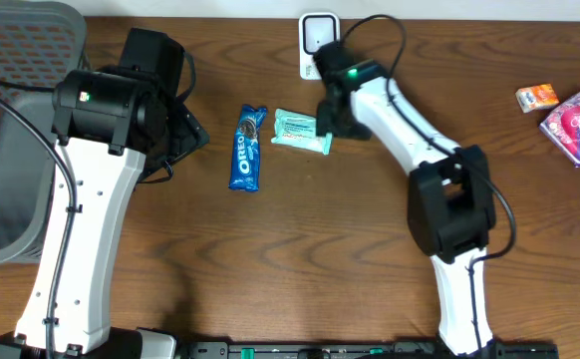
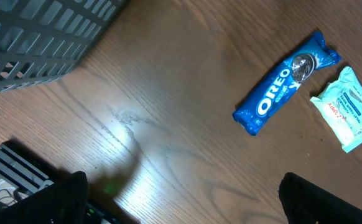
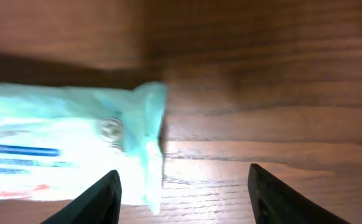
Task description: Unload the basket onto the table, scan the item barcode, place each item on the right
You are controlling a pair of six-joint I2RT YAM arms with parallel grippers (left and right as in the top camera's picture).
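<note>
Nothing scanned yet, I judge: mint-green packet (image 1: 302, 131) lies on the table (image 1: 300, 249) at 6 o'clock of the white scanner (image 1: 317, 38). The right fingers (image 3: 106, 199) stand part-open over its end, gripping nothing; the left fingers (image 2: 66, 196) are wide, empty.

Overhead: even light, sharp. Left wrist: glare patch on counter (image 2: 131, 134) at 8 o'clock. Right wrist: mint packet (image 3: 63, 149) blurred at 9 o'clock, shadow band at 12 o'clock.

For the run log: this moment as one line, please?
left gripper open, empty | right gripper open at packet end | packet and Oreo flat on table
</note>
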